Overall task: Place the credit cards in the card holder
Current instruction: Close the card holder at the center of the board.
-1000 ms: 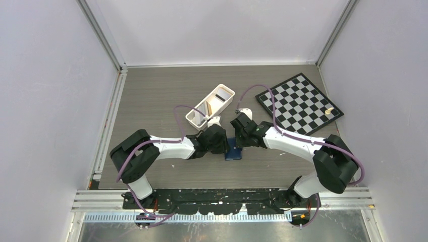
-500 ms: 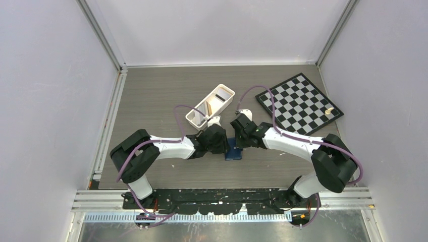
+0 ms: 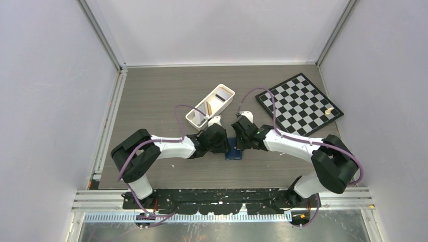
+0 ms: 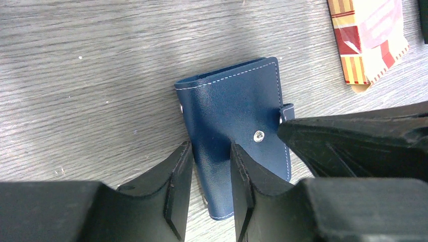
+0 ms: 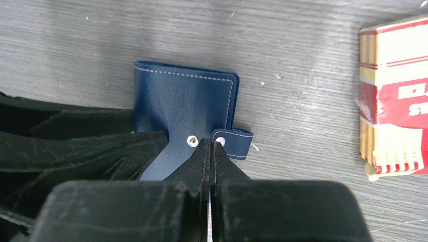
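Got a white tray (image 3: 222, 110) slightly left of centre with credit cards (image 3: 208, 107) standing in it. Seeing the navy card holder (image 4: 237, 106) folded flat on the table just nearer, strap off its snap. Clamped on the cover by the left gripper (image 4: 210, 148), met at the strap by the fully closed right gripper (image 5: 210, 143). Can't read the red-striped pack (image 5: 393, 96) and its cut-off lettering

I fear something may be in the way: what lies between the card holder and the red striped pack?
Nothing lies there. Between the card holder and the pack there is only bare table, as the right wrist view shows.
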`<action>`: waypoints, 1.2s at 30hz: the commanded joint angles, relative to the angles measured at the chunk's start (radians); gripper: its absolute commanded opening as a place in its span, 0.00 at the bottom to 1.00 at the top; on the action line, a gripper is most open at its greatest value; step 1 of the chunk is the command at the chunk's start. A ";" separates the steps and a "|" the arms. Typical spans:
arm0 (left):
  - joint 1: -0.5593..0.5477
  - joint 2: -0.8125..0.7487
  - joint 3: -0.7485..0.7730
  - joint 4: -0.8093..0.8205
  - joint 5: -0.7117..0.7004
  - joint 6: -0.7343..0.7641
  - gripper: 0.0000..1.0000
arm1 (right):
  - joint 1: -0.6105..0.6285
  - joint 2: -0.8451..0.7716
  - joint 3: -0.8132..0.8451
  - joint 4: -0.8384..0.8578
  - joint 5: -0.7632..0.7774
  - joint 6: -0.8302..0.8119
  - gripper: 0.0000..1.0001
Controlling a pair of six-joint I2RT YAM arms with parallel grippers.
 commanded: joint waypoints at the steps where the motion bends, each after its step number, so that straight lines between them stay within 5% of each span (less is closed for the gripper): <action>1: -0.004 0.047 -0.016 -0.090 -0.017 0.029 0.33 | 0.001 -0.073 -0.056 0.115 -0.077 0.010 0.00; 29: -0.005 0.056 -0.008 -0.097 -0.017 0.035 0.32 | -0.015 -0.072 -0.069 0.150 -0.151 0.021 0.00; 31: -0.004 0.048 -0.015 -0.096 -0.021 0.034 0.32 | -0.015 -0.108 -0.053 0.111 -0.128 0.006 0.03; 36: -0.005 0.032 -0.041 -0.044 0.001 0.017 0.33 | -0.013 -0.150 0.005 -0.026 -0.020 -0.045 0.27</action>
